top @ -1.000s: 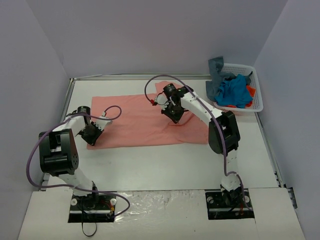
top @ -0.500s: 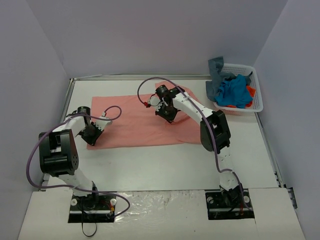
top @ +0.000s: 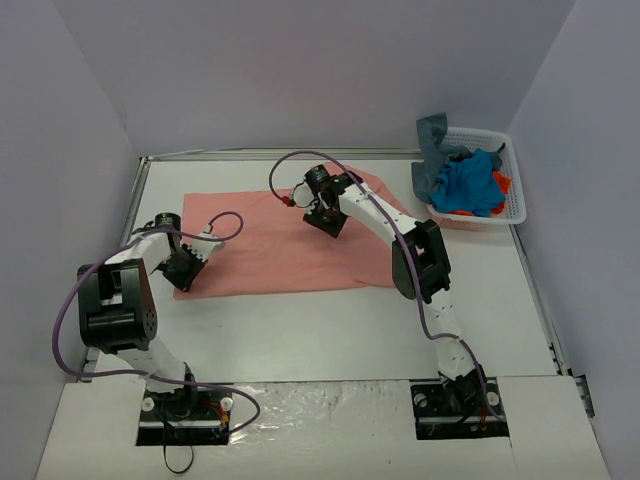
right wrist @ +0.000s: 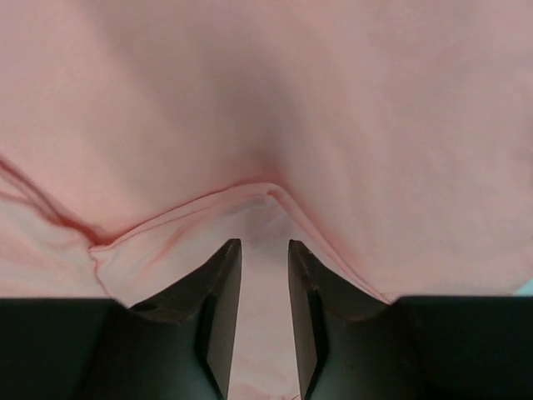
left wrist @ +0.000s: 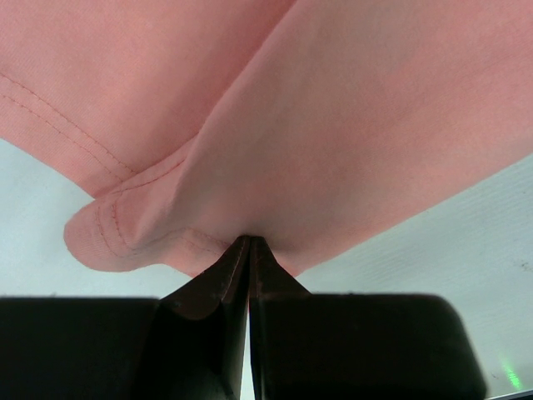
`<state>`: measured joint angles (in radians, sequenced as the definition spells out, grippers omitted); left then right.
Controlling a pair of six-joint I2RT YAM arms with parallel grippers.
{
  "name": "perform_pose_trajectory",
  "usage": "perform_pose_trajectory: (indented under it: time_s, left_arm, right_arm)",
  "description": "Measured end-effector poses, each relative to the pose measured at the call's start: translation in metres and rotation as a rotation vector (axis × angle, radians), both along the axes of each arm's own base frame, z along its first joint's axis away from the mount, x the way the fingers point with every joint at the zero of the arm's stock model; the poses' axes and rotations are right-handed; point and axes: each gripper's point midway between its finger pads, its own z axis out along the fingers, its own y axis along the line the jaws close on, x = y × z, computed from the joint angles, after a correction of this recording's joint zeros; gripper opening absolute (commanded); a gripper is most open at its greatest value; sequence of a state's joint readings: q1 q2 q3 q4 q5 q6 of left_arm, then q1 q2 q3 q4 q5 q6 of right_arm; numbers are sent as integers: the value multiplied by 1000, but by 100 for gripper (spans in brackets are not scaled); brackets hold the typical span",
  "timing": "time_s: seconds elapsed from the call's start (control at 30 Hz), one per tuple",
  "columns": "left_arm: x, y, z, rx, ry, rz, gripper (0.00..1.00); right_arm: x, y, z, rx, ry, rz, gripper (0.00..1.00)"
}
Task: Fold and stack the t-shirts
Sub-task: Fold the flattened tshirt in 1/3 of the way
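Note:
A salmon-pink t-shirt (top: 265,250) lies spread across the middle of the table. My left gripper (top: 183,272) is shut on its near left corner; in the left wrist view the jaws (left wrist: 248,239) pinch a bunched hem fold of the shirt (left wrist: 333,125) low over the white table. My right gripper (top: 325,222) is over the shirt's far middle part. Its jaws (right wrist: 264,243) stand a narrow gap apart with pink cloth (right wrist: 266,100) between them and a raised fold just ahead. A bright blue shirt (top: 468,185), a slate grey-blue one (top: 432,135) and an orange-red one (top: 503,183) lie bundled in the basket.
The white lattice basket (top: 516,170) stands at the far right corner, the grey-blue shirt hanging over its far left rim. Purple cables loop over both arms. Raised table edges run along the left, far and right sides.
My right gripper has moved left across the shirt, drawing the cloth with it; the shirt's right edge has shifted left. The left gripper has stayed put.

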<state>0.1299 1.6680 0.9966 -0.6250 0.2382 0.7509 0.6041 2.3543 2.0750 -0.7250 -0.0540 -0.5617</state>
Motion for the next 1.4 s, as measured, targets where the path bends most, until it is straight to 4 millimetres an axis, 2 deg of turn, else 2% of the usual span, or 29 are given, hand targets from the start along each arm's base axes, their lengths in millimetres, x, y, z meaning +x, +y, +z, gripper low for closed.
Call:
perform_pose_trajectory:
  time_s: [0.03, 0.2, 0.3, 0.4, 0.5, 0.6, 0.67, 0.8, 0.93, 1.17, 1.4]
  left_arm:
    - [0, 0, 0, 0, 0, 0, 2]
    - [0, 0, 0, 0, 0, 0, 2]
    - [0, 0, 0, 0, 0, 0, 2]
    - [0, 0, 0, 0, -2, 0, 2]
    - [0, 0, 1, 1, -8, -1, 2]
    - [0, 0, 1, 2, -10, 0, 3]
    - [0, 0, 1, 1, -10, 0, 2]
    - [0, 0, 1, 0, -10, 1, 3]
    - [0, -1, 1, -4, -11, 2, 3]
    - [0, -1, 1, -4, -10, 3, 2]
    - [0, -1, 1, -5, -10, 3, 2]
  right_arm:
    - [4, 0, 2, 0, -20, -9, 32]
    - [20, -2, 11, -5, -103, -62, 34]
    - [14, -11, 23, -10, -132, -84, 37]
    - [-4, -27, 43, -7, -147, -97, 39]
    - [-32, -51, 64, 0, -148, -113, 41]
    - [-63, -80, 72, -10, -128, -134, 45]
    - [-80, -98, 68, -31, -107, -150, 46]
    - [-117, -131, 41, -101, -14, -176, 48]
    - [-141, -154, 21, -142, 60, -209, 48]
    - [-156, -182, 12, -137, 104, -279, 49]
    - [-155, -188, 1, -132, 123, -287, 49]
